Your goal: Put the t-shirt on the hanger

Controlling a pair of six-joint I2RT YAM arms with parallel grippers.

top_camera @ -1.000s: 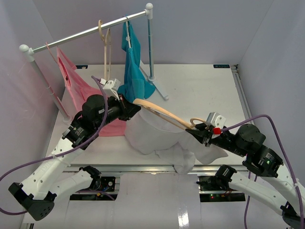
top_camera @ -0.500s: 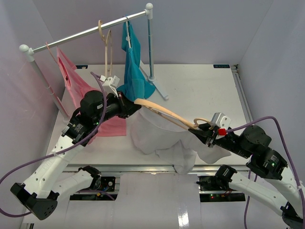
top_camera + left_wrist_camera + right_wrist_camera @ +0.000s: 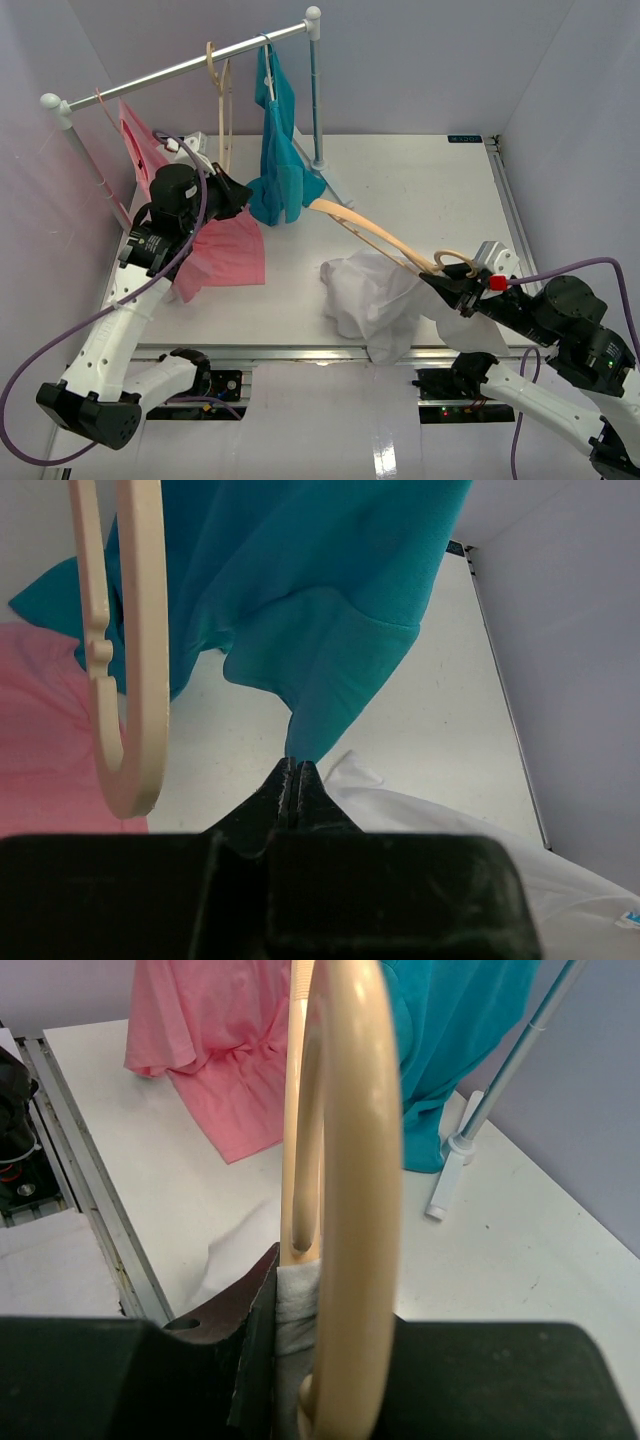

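Observation:
The white t-shirt [image 3: 368,295] lies bunched on the table at the front middle, one part drawn up onto the near end of the beige hanger [image 3: 375,235]. The hanger slants from the teal garment's hem toward my right gripper [image 3: 442,284], and its far arm is bare. My right gripper [image 3: 310,1285] is shut on the hanger [image 3: 355,1160] near its hook, with white cloth [image 3: 296,1300] pinched against it. My left gripper [image 3: 240,192] is shut and empty, up by the teal garment, away from the shirt. In the left wrist view its jaws [image 3: 297,770] are closed just short of the teal hem, and the t-shirt [image 3: 450,820] lies below right.
A clothes rail [image 3: 190,65] spans the back left on two posts. A pink garment [image 3: 215,250], a second beige hanger [image 3: 222,100] and a teal garment [image 3: 280,150] hang from it. That hanger [image 3: 140,630] hangs close to my left gripper. The right post's foot [image 3: 335,185] stands on the table.
My left gripper let go of the t-shirt and rose back-left toward the rail. The shirt slid off the hanger's far arm and collapsed rightward. My right gripper drew the hanger right and nearer.

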